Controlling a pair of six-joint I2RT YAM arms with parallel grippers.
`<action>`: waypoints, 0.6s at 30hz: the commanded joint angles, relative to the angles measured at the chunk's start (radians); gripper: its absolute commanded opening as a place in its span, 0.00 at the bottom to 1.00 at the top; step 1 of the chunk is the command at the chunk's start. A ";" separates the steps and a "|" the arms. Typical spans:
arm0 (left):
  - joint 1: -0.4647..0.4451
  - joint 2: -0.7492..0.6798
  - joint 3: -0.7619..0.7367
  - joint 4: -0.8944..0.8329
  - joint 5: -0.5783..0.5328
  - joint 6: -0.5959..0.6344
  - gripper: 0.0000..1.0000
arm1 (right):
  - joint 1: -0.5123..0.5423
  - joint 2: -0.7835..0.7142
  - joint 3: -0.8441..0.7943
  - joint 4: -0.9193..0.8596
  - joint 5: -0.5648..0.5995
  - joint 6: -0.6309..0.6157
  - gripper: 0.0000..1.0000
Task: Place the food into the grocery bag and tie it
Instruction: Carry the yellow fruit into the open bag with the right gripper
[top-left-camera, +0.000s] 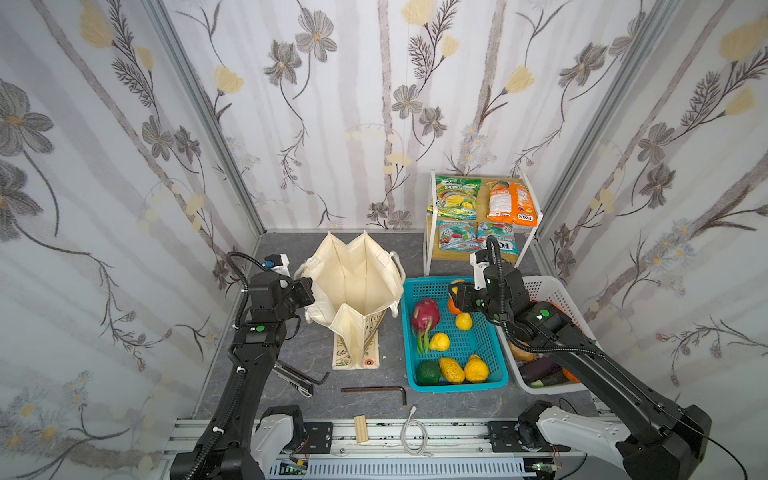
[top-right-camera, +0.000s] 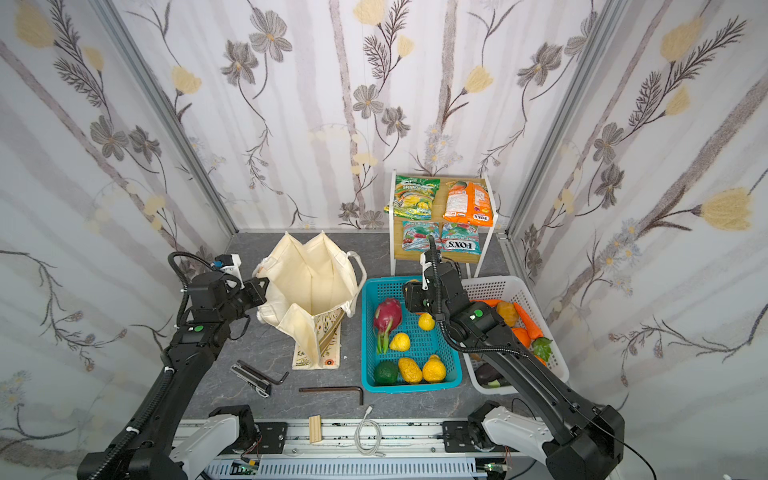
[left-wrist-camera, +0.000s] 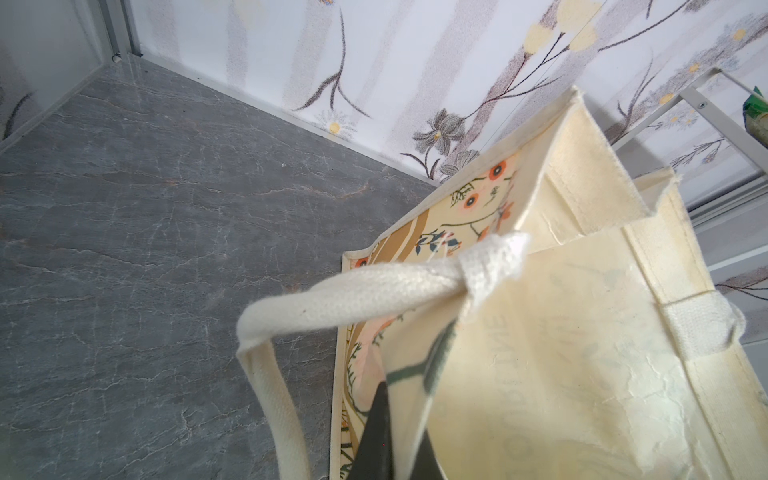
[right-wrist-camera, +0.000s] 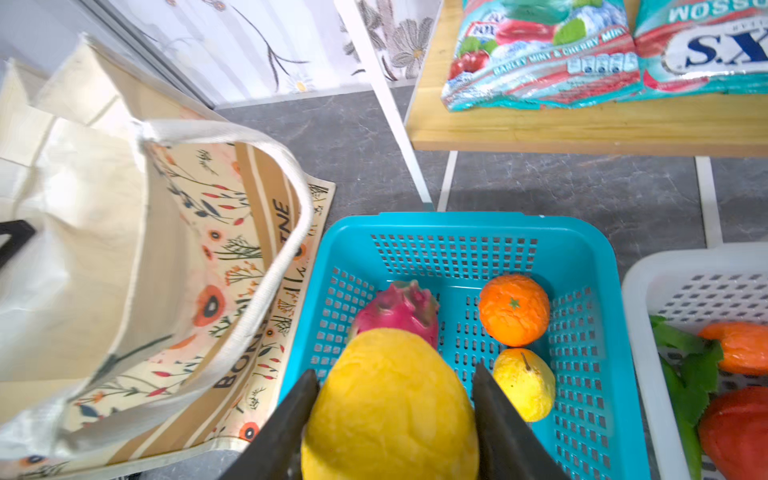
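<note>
Right gripper (right-wrist-camera: 395, 372) fingers (right-wrist-camera: 286, 419) are clamped on a yellow fruit (right-wrist-camera: 390, 411), one pad per side, jaws held roughly half apart w/ the fruit filling the gap. It sits over the back end of the teal basket (right-wrist-camera: 457, 220). A pink dragon fruit (right-wrist-camera: 399, 309), an orange (right-wrist-camera: 514, 309) and a small lemon (right-wrist-camera: 525, 386) lie in the basket near it. Can't tell if the held fruit touches anything below.

Left gripper (left-wrist-camera: 399, 415) fingers (left-wrist-camera: 378, 432) are pinched together on the grocery bag (left-wrist-camera: 561, 374) wall, fabric btwn them, close to a rope handle (left-wrist-camera: 353, 291).

In both top views the bag stands mouth open toward the back-left of the table (top-left-camera: 311, 345), just left of the teal basket. A white basket (top-left-camera: 552, 286) w/ vegetables sits just beside the teal one, toward the right edge. At the back-right corner a shelf rack (top-left-camera: 483, 195) carries the snack packets: green packet (top-left-camera: 457, 199) and orange packet (top-left-camera: 513, 203) on top.
</note>
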 joint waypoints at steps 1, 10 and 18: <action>-0.002 0.003 0.003 -0.005 -0.006 0.013 0.00 | 0.038 0.058 0.109 -0.013 0.007 -0.039 0.53; -0.007 -0.002 0.005 -0.008 -0.005 0.016 0.00 | 0.251 0.350 0.478 0.005 0.052 -0.068 0.53; -0.024 0.004 0.005 -0.008 -0.006 0.023 0.00 | 0.386 0.736 0.893 -0.023 0.060 -0.114 0.54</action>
